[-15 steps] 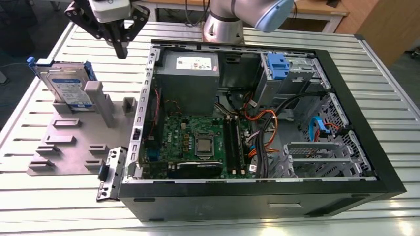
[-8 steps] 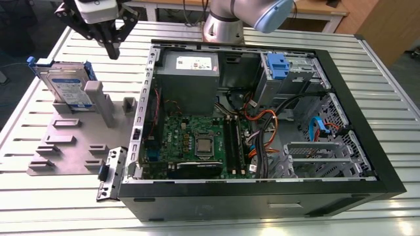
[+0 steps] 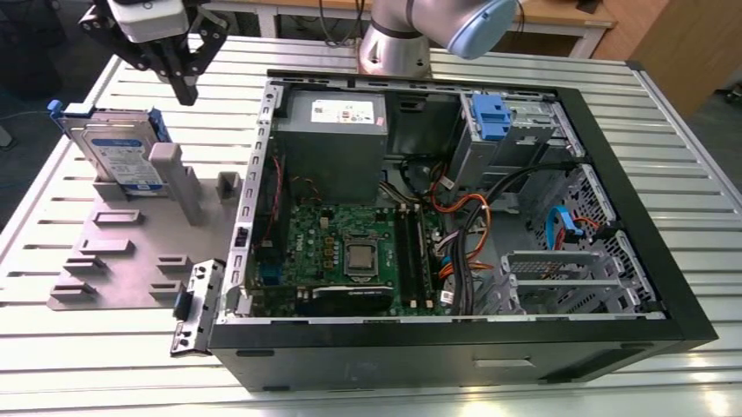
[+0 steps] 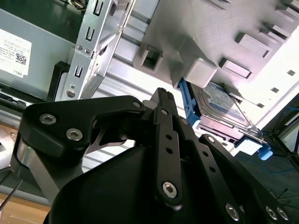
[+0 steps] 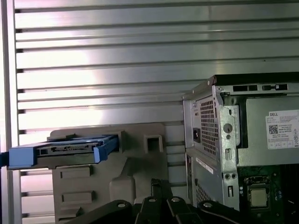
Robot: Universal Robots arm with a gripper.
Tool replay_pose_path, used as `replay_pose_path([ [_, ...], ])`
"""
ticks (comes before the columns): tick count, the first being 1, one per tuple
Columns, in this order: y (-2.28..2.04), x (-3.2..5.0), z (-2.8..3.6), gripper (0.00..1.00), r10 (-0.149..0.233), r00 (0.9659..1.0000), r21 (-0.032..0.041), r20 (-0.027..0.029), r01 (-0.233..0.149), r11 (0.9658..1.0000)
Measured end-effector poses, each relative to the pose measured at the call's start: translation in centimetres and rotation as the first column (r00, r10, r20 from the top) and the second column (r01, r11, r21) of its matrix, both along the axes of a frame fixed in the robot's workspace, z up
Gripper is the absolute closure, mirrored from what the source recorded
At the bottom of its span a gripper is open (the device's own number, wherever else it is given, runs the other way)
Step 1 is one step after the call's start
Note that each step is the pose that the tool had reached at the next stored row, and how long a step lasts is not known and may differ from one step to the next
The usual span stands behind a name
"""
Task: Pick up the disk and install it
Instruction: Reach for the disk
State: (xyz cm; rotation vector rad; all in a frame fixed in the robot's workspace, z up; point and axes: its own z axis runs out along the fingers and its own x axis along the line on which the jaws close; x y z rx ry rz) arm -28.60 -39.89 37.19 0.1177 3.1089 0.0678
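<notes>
The disk (image 3: 122,156), a silver drive with a white-and-blue label in a blue carrier, stands on edge in a grey holder (image 3: 139,252) at the exterior view's left. My gripper (image 3: 186,94) hangs above the table just beyond it, toward the exterior view's right. Its black fingers are shut together and hold nothing, and they are clear of the disk. In the second wrist view the disk (image 4: 219,105) lies past the fingertips of the gripper (image 4: 161,93). In the first wrist view the blue carrier edge of the disk (image 5: 60,149) sits off to one side of the gripper (image 5: 158,184).
An open computer case (image 3: 649,252) lies on the slatted metal table (image 3: 347,382) beside the holder. Inside are a grey power supply (image 3: 336,122), a motherboard (image 3: 347,252), cables and a grey metal cage with a blue latch (image 3: 493,117). The arm's base (image 3: 394,43) stands behind the case.
</notes>
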Motion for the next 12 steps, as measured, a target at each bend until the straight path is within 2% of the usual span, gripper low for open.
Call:
replay_pose_path([
  [9, 0.00, -0.04, 0.00, 0.89, 0.000, 1.0000, 0.0000, -0.0001, 0.000, 1.0000],
  [12, 0.00, -0.46, -0.01, 0.89, 0.000, 1.0000, 0.0000, 0.0000, 0.000, 1.0000],
])
